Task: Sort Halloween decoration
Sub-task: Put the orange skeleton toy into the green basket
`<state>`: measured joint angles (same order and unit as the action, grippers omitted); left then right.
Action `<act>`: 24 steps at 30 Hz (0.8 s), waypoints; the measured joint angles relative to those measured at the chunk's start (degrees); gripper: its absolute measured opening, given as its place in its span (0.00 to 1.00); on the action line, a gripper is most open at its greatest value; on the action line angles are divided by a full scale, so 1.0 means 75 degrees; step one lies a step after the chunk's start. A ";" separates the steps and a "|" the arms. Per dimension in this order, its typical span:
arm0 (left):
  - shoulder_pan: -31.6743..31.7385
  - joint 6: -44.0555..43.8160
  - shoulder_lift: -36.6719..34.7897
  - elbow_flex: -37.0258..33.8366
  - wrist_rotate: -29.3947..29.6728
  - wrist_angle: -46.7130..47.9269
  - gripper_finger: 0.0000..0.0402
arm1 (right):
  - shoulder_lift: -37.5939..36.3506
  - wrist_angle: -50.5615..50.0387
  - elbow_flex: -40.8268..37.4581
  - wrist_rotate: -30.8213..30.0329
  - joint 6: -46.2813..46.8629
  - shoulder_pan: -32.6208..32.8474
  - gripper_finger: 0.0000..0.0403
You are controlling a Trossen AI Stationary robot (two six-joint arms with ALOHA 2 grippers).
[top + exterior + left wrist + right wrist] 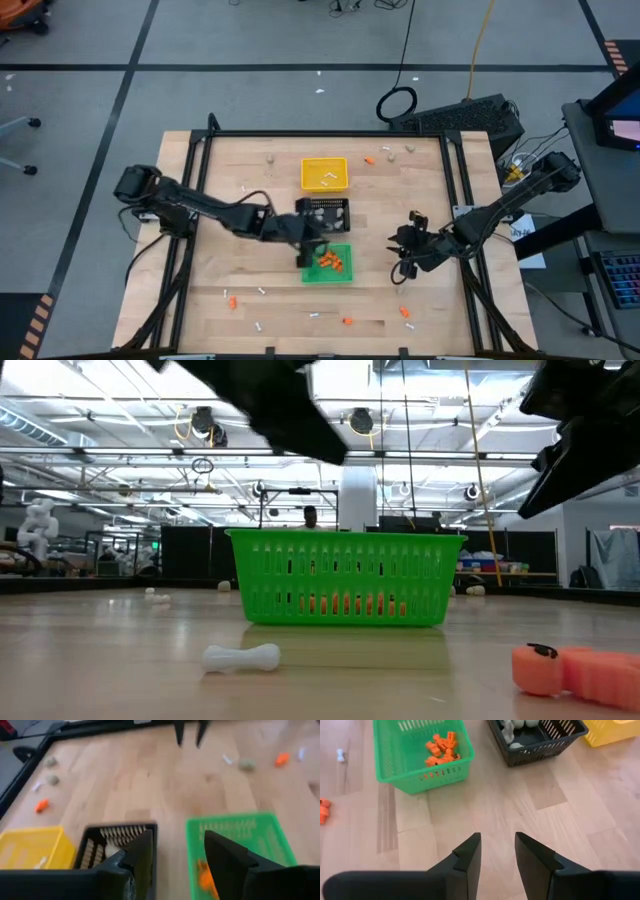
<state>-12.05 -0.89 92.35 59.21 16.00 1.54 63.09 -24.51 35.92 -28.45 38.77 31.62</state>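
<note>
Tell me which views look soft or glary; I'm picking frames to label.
Left wrist view: blurred throughout, green tray smeared. Low view: ceiling lights glare, the arms are dark silhouettes, the white bone near the lens is soft. Right wrist view: sharp, evenly lit, orange pieces crisp. High view: even light, pieces tiny.

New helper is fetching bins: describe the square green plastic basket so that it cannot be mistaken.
On the light wooden table, three small square slatted plastic baskets stand in a row at the centre. The green basket is at the end nearest the front edge, beside the black basket; the yellow basket is farthest. Only it holds orange bits.
</note>
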 joint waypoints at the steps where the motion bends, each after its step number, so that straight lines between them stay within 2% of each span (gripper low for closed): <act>1: -0.0095 -0.0034 -0.0125 -0.0168 0.0199 0.0025 0.42 | -0.0026 -0.0060 0.0000 0.0001 0.0074 0.0000 0.26; 5: -0.0337 -0.0195 -0.0479 -0.0889 0.0934 -0.0625 0.39 | -0.0122 -0.0447 0.0002 -0.0019 0.0441 -0.0101 0.26; 11: -0.0626 -0.0420 -0.0778 -0.1912 0.0986 -0.2334 0.35 | -0.0151 -0.0794 0.0000 0.0109 0.0599 -0.0524 0.26; 16: -0.0962 -0.0440 -0.0795 -0.2445 0.1076 -0.3496 0.33 | -0.0154 -0.0776 0.0000 0.1655 0.0416 -0.0714 0.26; 19: -0.1120 -0.0309 -0.0795 -0.2484 0.1295 -0.3586 0.33 | -0.0154 -0.0746 0.0000 0.2402 0.0886 -0.0640 0.26; 22: -0.1176 -0.0064 -0.0795 -0.2484 0.1545 -0.3764 0.33 | -0.0154 -0.0537 0.0000 0.2793 0.1479 -0.0482 0.28; 24: -0.1183 -0.0031 -0.0795 -0.2484 0.1543 -0.3829 0.33 | -0.0154 -0.0457 0.0000 0.2778 0.1828 -0.0338 0.30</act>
<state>-20.93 -1.13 86.39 40.58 27.57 -27.18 61.93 -27.94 35.92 -7.62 52.48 29.08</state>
